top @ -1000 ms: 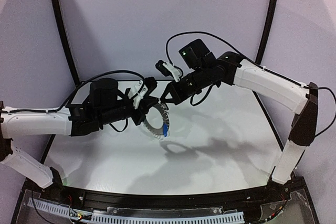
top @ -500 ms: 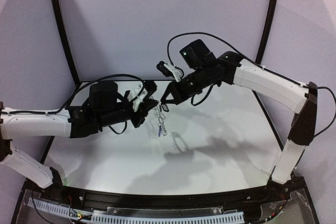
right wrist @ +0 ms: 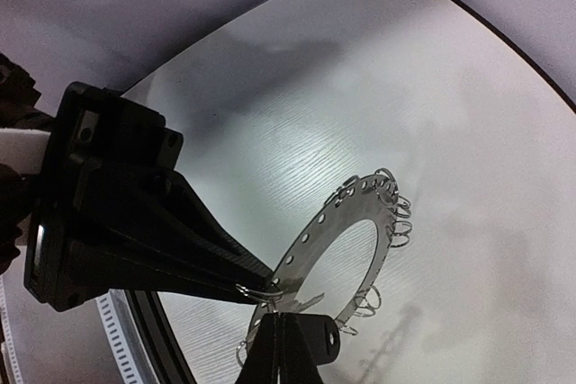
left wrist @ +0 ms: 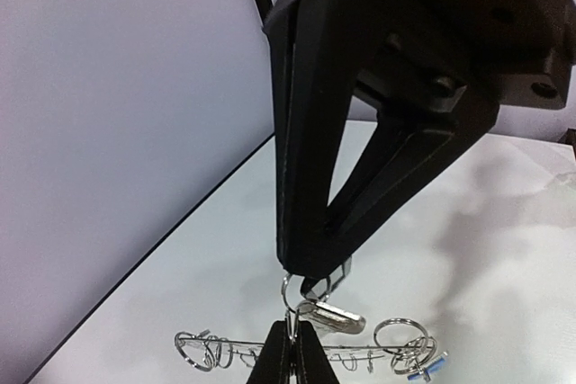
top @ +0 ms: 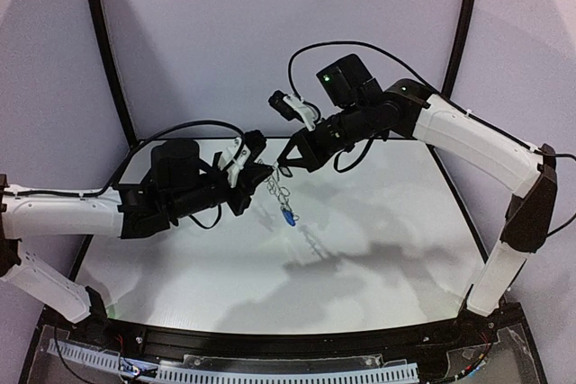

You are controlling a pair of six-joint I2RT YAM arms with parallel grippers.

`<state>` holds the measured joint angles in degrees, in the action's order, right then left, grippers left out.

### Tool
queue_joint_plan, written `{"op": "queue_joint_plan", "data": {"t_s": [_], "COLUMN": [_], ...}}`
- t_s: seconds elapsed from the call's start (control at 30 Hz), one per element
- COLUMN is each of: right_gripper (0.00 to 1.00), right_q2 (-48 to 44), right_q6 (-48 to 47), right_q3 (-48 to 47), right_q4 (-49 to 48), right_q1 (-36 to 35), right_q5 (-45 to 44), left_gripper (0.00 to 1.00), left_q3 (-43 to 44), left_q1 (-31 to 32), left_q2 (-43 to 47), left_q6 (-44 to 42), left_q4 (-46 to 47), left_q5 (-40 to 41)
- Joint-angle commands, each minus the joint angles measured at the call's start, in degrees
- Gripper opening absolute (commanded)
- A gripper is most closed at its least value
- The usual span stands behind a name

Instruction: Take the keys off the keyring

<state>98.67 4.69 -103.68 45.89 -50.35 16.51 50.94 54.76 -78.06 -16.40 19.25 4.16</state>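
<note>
Above the table (top: 387, 249), closed left end effector (top: 260, 169) and closed right end effector (top: 281, 166) apparently pinch the keyring (top: 278, 192).

Found keyring (top: 277, 190) turned from face-on to edge-on and raised slightly toward 12 o'clock. Recorded blue key (top: 288, 218) now dangling at the low end, toward 5 o'clock. Logged right gripper (top: 281, 166) and its arm shifted toward 1 o'clock.

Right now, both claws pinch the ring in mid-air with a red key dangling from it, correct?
Not red: the key dangling from the keyring is blue, as the top external view shows. The left gripper and right gripper do pinch it in mid-air.
</note>
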Motion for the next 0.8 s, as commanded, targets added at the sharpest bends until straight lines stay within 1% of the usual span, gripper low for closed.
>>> {"op": "queue_joint_plan", "data": {"t_s": [0.0,0.07,0.1,0.23,0.3,0.37,0.4,0.43,0.5,0.53,0.6,0.73,0.77], "right_gripper": [0.0,0.0,0.0,0.0,0.0,0.0,0.0,0.0,0.0,0.0,0.0,0.0,0.0], "right_q2": [-2.79,-2.74,-2.62,-3.14,-3.61,-4.32,-4.47,-4.78,-4.91,-5.1,-5.44,-5.91,-6.22], "right_q6": [-9.46,-11.32,-13.06,-15.24,-14.93,-13.29,-12.9,-12.06,-11.59,-11.01,-10.87,-11.67,-12.92], "right_q3": [-2.7,-2.95,-3.45,-2.41,-1.42,0.05,0.41,0.99,1.56,2.34,3.03,3.67,4.15], "right_q4": [-0.79,-1.14,-0.91,-2.27,-3.37,-4.31,-4.36,-4.31,-4.15,-3.99,-4.19,-4.16,-4.01], "right_q1": [-1.77,-3.21,-3.64,-4.14,-4.14,-4.14,-4.12,-4.1,-3.99,-3.74,-3.46,-3.18,-3.15], "right_q5": [4.93,4.46,5.35,7.73,6.77,2.97,1.98,-0.18,-1.63,-2.54,-1.99,-0.25,0.96], "left_gripper": [0.01,0.01,0.01,0.01,0.01,0.02,0.06,0.16,0.25,0.38,0.46,0.46,0.48], "left_q3": [3.23,4.46,5.54,7.64,7.83,7.62,7.52,7.23,6.76,5.66,4.16,2.52,2.4], "left_q1": [-0.89,-0.91,-0.89,-0.91,-0.89,-0.94,-0.95,-0.9,-0.93,-0.91,-0.89,-0.9,-0.9], "left_q2": [-2.79,-3.7,-4.45,-6.19,-6.36,-5.56,-5.15,-4.18,-2.79,-0.26,2.83,7.13,9.6], "left_q6": [1.19,1.13,0.85,0.66,1.32,2.64,2.97,3.31,3.33,3.11,1.73,1.06,1.05], "left_q4": [-9.61,-11.04,-12.38,-14.91,-15.02,-15.1,-15.24,-15.89,-16.85,-18.2,-18.72,-22.75,-24.12], "left_q5": [1.86,0.15,-0.34,-2.28,-2.82,-3.89,-3.89,-5.69,-7.05,-9.36,-11.04,-11.42,-10.92]}}
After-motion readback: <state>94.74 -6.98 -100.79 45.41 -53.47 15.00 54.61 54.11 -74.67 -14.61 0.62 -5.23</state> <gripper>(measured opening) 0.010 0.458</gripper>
